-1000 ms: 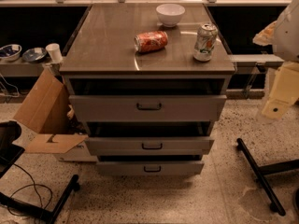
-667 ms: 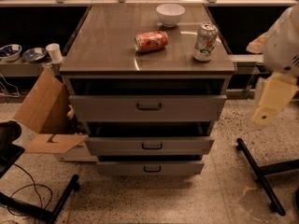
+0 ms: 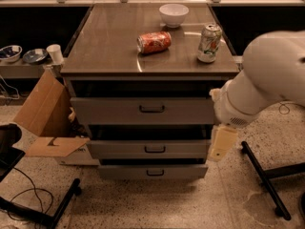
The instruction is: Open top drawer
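Observation:
The top drawer (image 3: 114, 111) is the widest grey drawer front, just under the cabinet top, with a small dark loop handle (image 3: 151, 109) at its centre. A dark gap shows above its front; its interior is not visible. My white arm (image 3: 267, 80) comes in from the right. My cream-coloured gripper (image 3: 222, 144) hangs down in front of the cabinet's right edge, level with the middle drawer, below and right of the top drawer's handle and apart from it.
Two narrower drawers (image 3: 153, 149) (image 3: 153, 171) sit below. On the cabinet top (image 3: 109, 46) are a white bowl (image 3: 173, 14), a lying orange can (image 3: 154, 42) and an upright can (image 3: 209, 43). An open cardboard box (image 3: 45, 113) stands left; a black stand leg (image 3: 262, 175) lies right.
My arm has swung in from the right edge toward the cabinet, and the gripper now hangs lower and further left, in front of the cabinet's right side. The drawers have not moved.

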